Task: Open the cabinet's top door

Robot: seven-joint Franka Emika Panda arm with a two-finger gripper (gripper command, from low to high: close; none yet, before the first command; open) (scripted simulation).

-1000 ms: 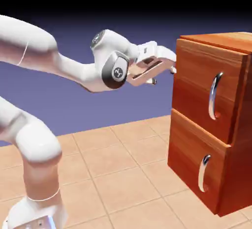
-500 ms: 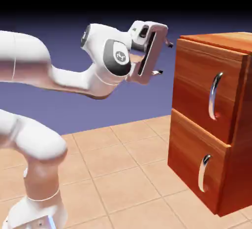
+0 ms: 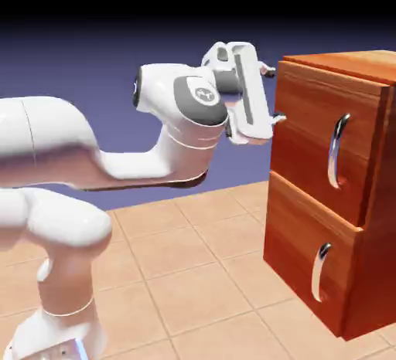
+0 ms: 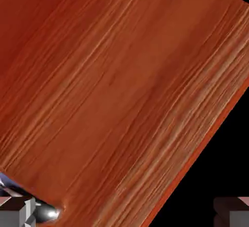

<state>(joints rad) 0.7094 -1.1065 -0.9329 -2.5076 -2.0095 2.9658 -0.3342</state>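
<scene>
A robot's gripper (image 3: 274, 94), spread wide and holding nothing, hovers near the cabinet (image 3: 379, 196), right of frame in the exterior view. That view shows the top door (image 3: 309, 134) whole; the hand view adds its grain close up.

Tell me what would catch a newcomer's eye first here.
First, the glossy reddish-brown cabinet on the exterior view's right, with a curved silver handle on each of its two closed front panels. Then the bulky white arm reaching toward it from the exterior view's left, its open jaws near the upper panel. In the hand view, streaky wood grain runs diagonally across most of the picture.
</scene>
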